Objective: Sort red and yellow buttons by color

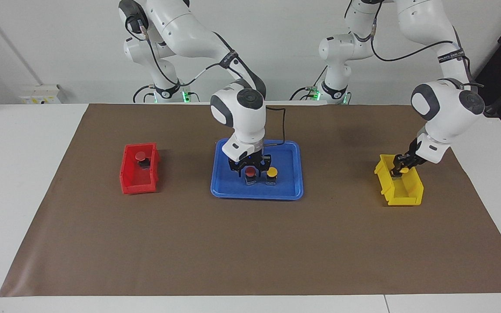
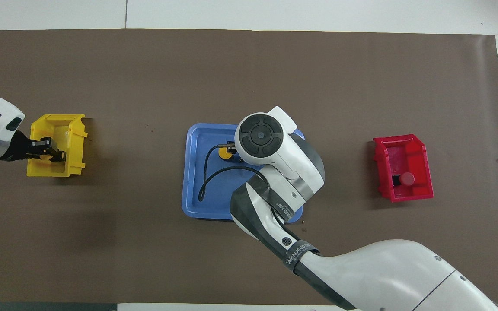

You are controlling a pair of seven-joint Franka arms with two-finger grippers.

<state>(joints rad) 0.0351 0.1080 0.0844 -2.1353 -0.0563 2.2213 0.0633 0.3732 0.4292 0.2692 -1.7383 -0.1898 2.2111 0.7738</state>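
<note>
Brown mat (image 1: 250,243) covered the table, bare along its edge farthest from the robots. Blue tray (image 1: 224,184) at the centre held one red button (image 1: 250,173) and one yellow button (image 1: 272,172), side by side. Right gripper (image 1: 250,170) stood low over the red button, fingers spread either side of its cap; whether they touched it could not be made out. Red bin (image 1: 129,180), toward the right arm's end, held a second red button (image 1: 140,155). Yellow bin (image 1: 402,195), toward the left arm's end: left gripper (image 1: 400,169) reached into it at the end nearer the robots, fingers apparently clamped on a second yellow button (image 1: 404,170), only partly visible.
</note>
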